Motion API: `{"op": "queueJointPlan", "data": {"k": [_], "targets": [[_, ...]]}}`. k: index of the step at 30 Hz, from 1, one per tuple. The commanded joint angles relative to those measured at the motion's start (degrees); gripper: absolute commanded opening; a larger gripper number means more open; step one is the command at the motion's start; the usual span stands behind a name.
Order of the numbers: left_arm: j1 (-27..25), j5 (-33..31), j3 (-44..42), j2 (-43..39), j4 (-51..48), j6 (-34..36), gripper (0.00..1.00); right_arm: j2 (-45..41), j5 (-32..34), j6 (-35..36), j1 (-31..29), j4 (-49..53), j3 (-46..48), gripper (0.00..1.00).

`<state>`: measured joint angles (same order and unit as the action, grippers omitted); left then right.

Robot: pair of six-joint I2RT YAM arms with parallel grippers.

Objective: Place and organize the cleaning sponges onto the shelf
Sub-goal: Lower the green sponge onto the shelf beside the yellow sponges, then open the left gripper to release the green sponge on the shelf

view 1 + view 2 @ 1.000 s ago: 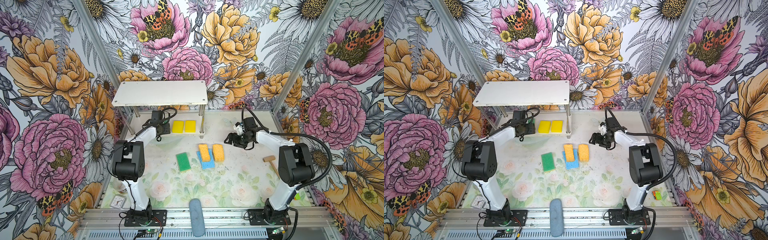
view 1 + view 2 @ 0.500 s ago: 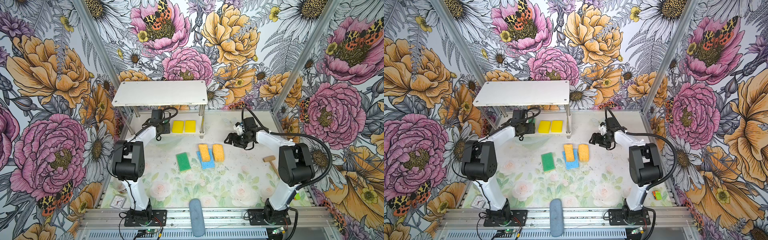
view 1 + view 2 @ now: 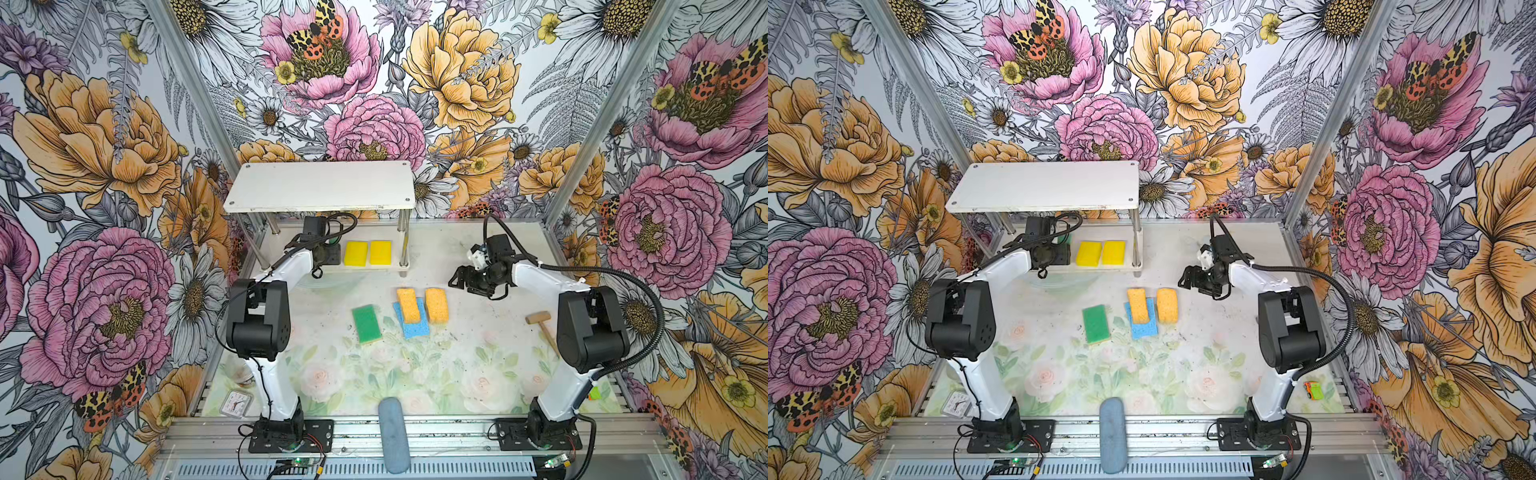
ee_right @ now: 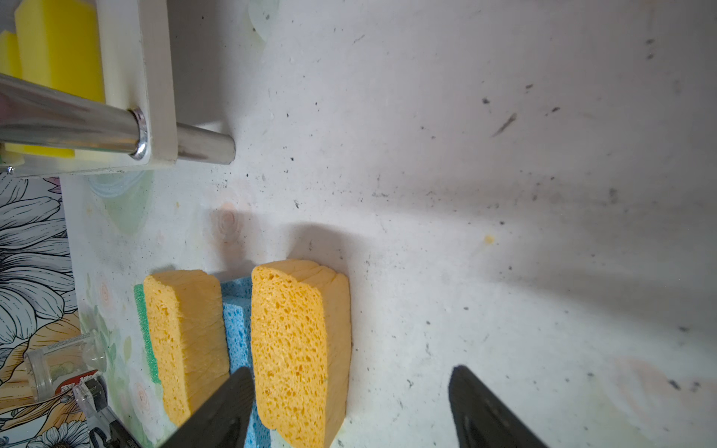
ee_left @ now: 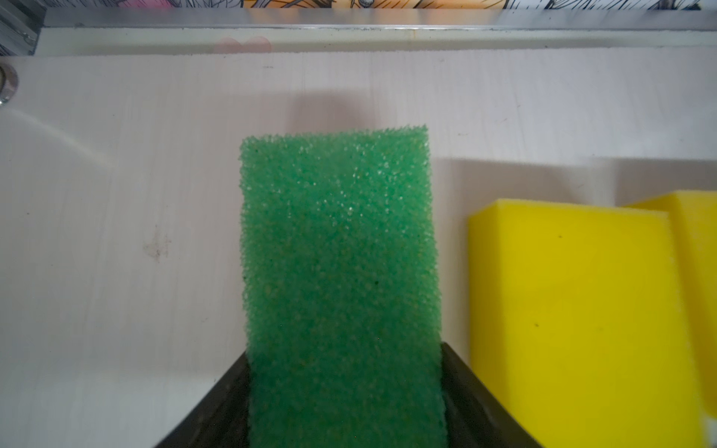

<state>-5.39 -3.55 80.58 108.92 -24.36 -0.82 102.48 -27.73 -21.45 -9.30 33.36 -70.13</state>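
Observation:
The white two-tier shelf [image 3: 320, 187] [image 3: 1044, 187] stands at the back. Two yellow sponges [image 3: 356, 253] [image 3: 381, 252] lie side by side on its lower board [image 5: 116, 194]. My left gripper [image 5: 344, 357] reaches in under the top board, shut on a green-topped sponge [image 5: 337, 240] held just above the lower board beside the yellow sponge [image 5: 574, 310]. On the table lie another green sponge [image 3: 366, 323], two orange sponges [image 3: 408, 305] [image 3: 436, 304] and a blue sponge [image 3: 415, 328] under them. My right gripper [image 3: 457, 282] [image 4: 351, 370] hovers open by the nearer orange sponge [image 4: 295, 341], nothing held.
A small wooden mallet [image 3: 540, 322] lies on the right of the table. A grey-blue cylinder [image 3: 392, 432] rests on the front rail. A small clock [image 3: 235, 404] and a glass jar [image 3: 239, 372] sit front left. The shelf's metal post [image 4: 77, 124] is near my right gripper.

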Motion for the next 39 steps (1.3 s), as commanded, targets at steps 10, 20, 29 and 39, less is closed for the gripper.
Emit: {"op": "queueJointPlan", "data": {"k": [10,20,29,39], "targets": [[1.32,-1.44,1.43,1.64,-0.82,1.45,0.72,0.08,0.44,-0.14,0.32,-1.05,-0.45,0.81],[1.53,-1.79,1.51,1.90,-0.85,1.42,0.73,0.27,0.48,-0.26,0.29,-1.02,-0.80,0.81],[1.67,-1.20,2.29,2.37,-0.84,1.20,0.73,0.44,0.57,-0.34,0.30,-1.05,-0.80,0.81],[1.61,-1.37,2.50,2.56,-0.81,0.63,0.74,0.36,0.61,-0.26,0.28,-1.04,-0.70,0.81]]}}
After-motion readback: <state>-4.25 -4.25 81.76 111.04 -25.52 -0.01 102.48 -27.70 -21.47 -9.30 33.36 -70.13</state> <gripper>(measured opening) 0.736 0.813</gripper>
